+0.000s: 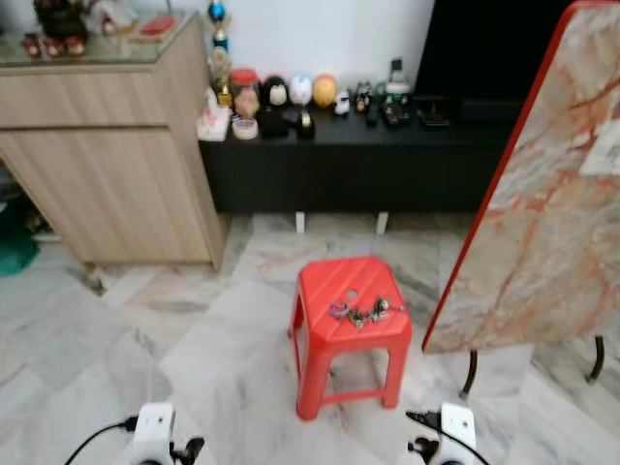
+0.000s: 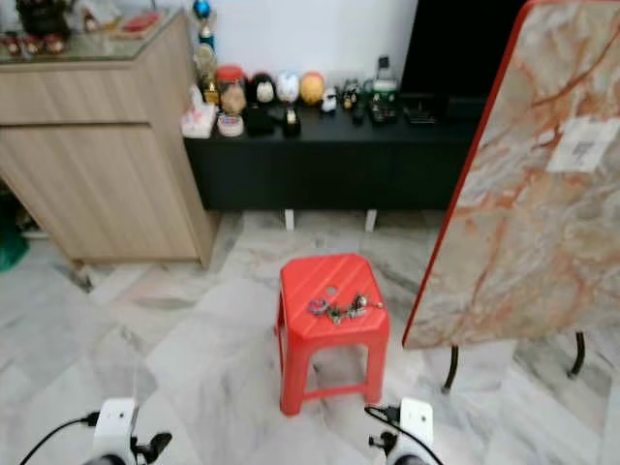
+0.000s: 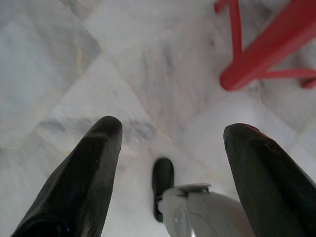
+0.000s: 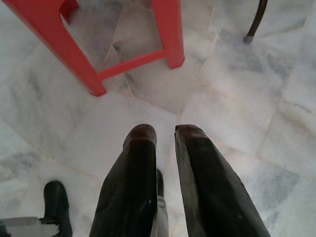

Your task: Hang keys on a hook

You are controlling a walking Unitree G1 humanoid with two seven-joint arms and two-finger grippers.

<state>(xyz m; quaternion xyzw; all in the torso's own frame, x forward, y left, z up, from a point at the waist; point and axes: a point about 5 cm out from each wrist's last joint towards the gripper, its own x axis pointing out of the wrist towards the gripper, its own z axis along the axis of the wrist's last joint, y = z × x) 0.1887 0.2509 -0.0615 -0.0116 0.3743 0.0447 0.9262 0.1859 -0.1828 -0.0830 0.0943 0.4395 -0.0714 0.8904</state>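
A bunch of keys (image 1: 363, 312) lies on the top of a red plastic stool (image 1: 339, 334) that stands on the marble floor in front of me. Both arms hang low at my sides, the left wrist (image 1: 155, 431) and the right wrist (image 1: 450, 428) near the bottom edge. In the left wrist view my left gripper (image 3: 173, 131) is open over bare floor, with a stool leg (image 3: 256, 64) beyond it. My right gripper (image 4: 165, 131) is shut with nothing in it, and the stool's legs (image 4: 168, 34) stand a short way ahead of it.
A marble-patterned tabletop with a red rim (image 1: 552, 194) stands tilted on dark legs (image 1: 596, 358) right of the stool. A wooden cabinet (image 1: 107, 155) is at the back left, and a low black sideboard (image 1: 387, 165) with small ornaments runs along the wall.
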